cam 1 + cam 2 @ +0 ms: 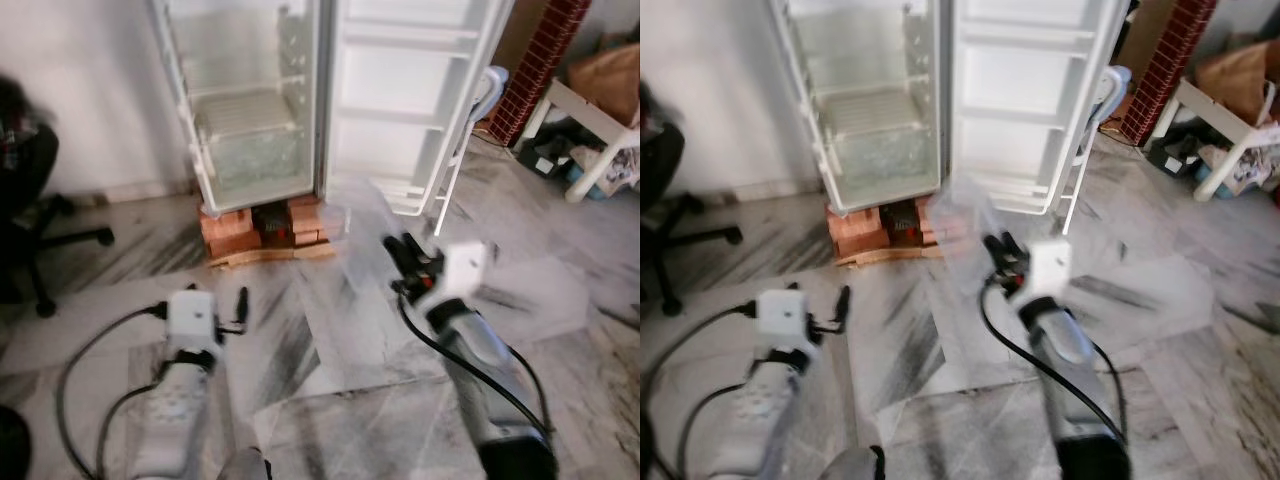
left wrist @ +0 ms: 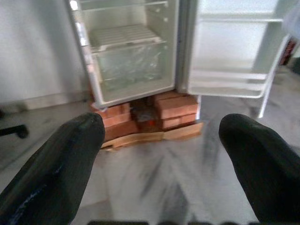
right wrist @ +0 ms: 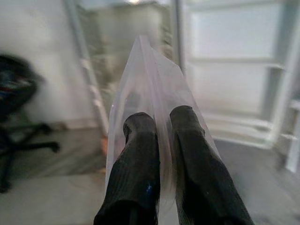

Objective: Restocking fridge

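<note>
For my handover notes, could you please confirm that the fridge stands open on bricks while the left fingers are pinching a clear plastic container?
Not quite: it is the right gripper whose fingers are closed on the clear plastic container, as the right wrist view shows. The left gripper is open and holds nothing. The fridge does stand open on bricks.

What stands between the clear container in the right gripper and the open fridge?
Nothing visible. The right gripper is shut on the clear container, and bare marble floor runs to the fridge, whose door stands wide open. The fridge sits raised on bricks.
</note>
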Robot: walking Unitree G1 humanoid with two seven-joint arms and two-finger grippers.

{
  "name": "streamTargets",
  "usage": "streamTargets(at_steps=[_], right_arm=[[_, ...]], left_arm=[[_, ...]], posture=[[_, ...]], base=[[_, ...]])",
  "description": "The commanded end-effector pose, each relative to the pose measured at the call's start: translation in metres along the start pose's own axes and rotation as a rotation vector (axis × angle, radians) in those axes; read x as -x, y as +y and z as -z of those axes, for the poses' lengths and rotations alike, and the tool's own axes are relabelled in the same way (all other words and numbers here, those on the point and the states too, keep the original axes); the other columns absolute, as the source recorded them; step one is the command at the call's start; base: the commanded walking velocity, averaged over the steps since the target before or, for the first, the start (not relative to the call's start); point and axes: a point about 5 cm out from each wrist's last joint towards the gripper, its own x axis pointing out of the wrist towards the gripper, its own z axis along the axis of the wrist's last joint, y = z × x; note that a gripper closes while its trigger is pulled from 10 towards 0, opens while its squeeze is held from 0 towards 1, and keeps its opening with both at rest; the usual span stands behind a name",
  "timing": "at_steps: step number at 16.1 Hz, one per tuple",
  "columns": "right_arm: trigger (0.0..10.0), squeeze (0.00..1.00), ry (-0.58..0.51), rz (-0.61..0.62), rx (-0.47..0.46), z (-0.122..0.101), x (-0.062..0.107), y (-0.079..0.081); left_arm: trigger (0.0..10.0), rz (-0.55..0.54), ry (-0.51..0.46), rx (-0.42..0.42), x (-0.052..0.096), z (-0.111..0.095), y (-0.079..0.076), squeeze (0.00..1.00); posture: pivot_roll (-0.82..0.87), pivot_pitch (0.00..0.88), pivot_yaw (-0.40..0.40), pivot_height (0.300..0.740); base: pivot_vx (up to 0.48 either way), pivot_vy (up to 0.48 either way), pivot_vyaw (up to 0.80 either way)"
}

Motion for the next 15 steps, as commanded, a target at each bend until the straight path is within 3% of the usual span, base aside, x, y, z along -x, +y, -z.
streamTargets(at_steps=[1,3,6,12,15], right_arm=[[10.0,0.00,-0.025,-0.002,0.004,-0.007,-0.004,0.001],[10.0,0.00,-0.012,-0.026,0.021,-0.003,-0.001,0.006],[10.0,0.00,-0.012,-0.049,0.019,-0.002,0.002,0.005],[10.0,0.00,-0.018,-0.078,0.026,-0.004,0.003,0.011],[10.0,0.00,-0.013,-0.067,0.032,-0.003,0.000,0.010]], left_arm=[[10.0,-0.032,-0.003,-0.016,-0.002,-0.003,0.011,0.00],[10.0,-0.040,-0.008,-0.038,-0.003,-0.004,0.020,0.00],[10.0,-0.030,-0.015,-0.050,-0.007,-0.006,0.018,0.00],[10.0,-0.032,-0.012,-0.040,-0.010,-0.004,0.014,0.00],[10.0,-0.041,-0.014,-0.043,-0.011,-0.004,0.018,0.00]], posture=[[0.12,0.068,-0.070,0.740],[0.13,0.069,-0.065,0.740],[0.12,0.067,-0.060,0.740],[0.11,0.067,-0.063,0.740],[0.12,0.066,-0.063,0.740]], base=[[0.251,0.000,0.00],[0.246,0.000,0.00],[0.280,0.000,0.00],[0.304,0.297,0.53],[0.311,0.329,0.00]])
